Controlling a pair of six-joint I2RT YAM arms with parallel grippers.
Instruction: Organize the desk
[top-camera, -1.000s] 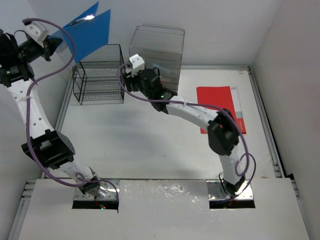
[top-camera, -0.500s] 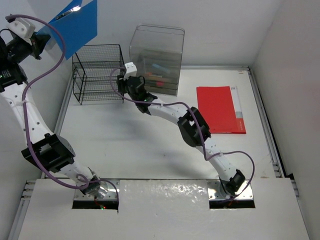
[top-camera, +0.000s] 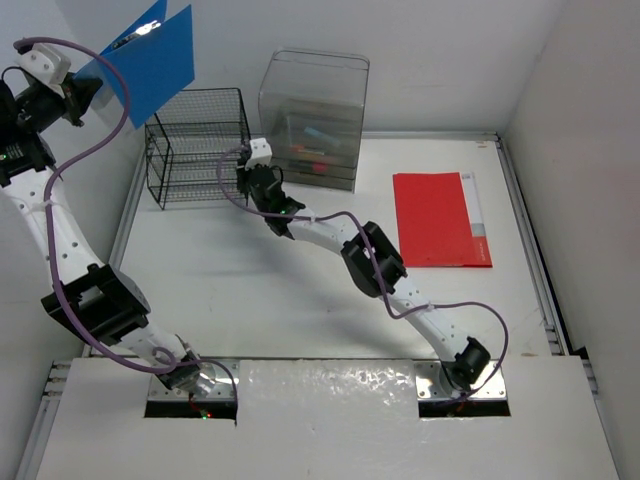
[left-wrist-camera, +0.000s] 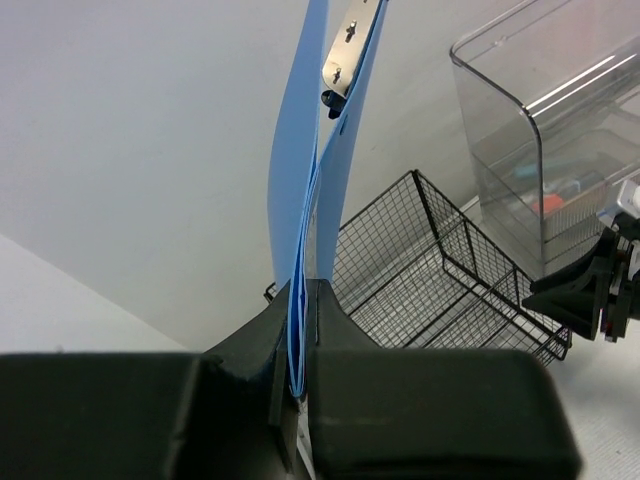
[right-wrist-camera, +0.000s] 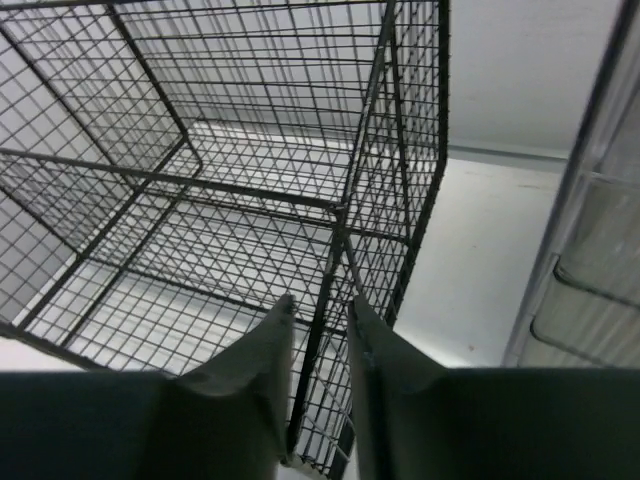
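Note:
The white desk (top-camera: 250, 290) carries a black wire rack (top-camera: 195, 145) at its far left. My left gripper (top-camera: 88, 88) is raised high above the desk's left edge, shut on the lower edge of a blue folder (top-camera: 150, 58) that stands upright over the rack. In the left wrist view the blue folder (left-wrist-camera: 312, 170) is pinched between the jaws of my left gripper (left-wrist-camera: 298, 300). My right gripper (top-camera: 247, 178) reaches to the rack's near right corner. In the right wrist view it (right-wrist-camera: 318, 305) is open, its fingers straddling the corner post of the rack (right-wrist-camera: 335, 250), with slim gaps on both sides.
A clear plastic drawer box (top-camera: 315, 115) holding small coloured items stands right of the rack, close beside my right wrist. A red folder (top-camera: 438, 218) lies flat on the right of the desk. Grey rails (top-camera: 525, 230) border the desk, with walls behind and left.
My right arm has stretched left from in front of the drawer box to the rack's corner, and its jaws have narrowed around the post. The left arm shifted the blue folder slightly left.

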